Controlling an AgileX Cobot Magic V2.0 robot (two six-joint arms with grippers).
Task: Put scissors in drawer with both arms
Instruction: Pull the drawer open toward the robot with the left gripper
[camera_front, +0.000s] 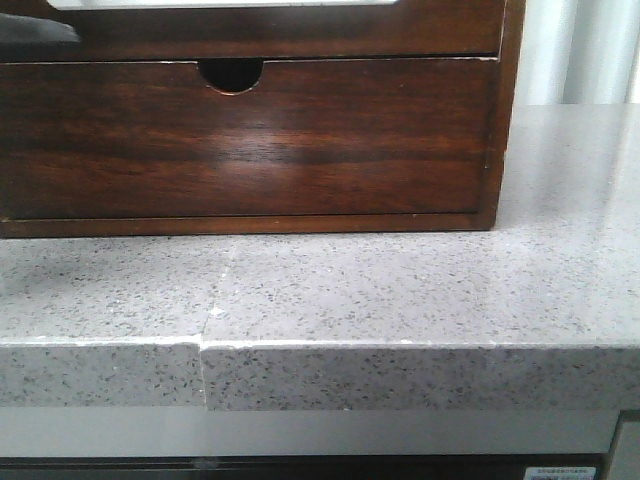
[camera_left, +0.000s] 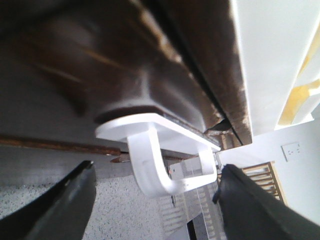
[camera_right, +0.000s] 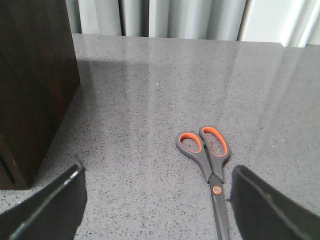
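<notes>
We saw the scissors lying flat on the grey speckled tabletop, grey-handled with orange lining inside the two finger loops and an orange pivot screw. Their loops pointed away from the right wrist camera and the closed blades pointed back toward it. They lay apart from the dark wooden cabinet, whose side wall stood off to one side of that view. The right gripper hung above the tabletop with its two dark fingers spread wide and nothing between them; the scissors' blade end lay just beside one of the fingers, and we could not tell whether it touched.

In the front view the drawer with the wide white-showing cutout ran along the top edge of the cabinet front, only its lower strip in view. Below it sat a second drawer front of glossy brown wood with a small half-round finger notch in its top edge. The cabinet rested on the tabletop, set back from the near edge.

In the left wrist view the left gripper had its fingers parted, one on either side of a white bracket-shaped handle fixed to dark brown wood. Neither finger touched the handle. The wood was blurred and close, and we could not tell which drawer the handle belonged to.
</notes>
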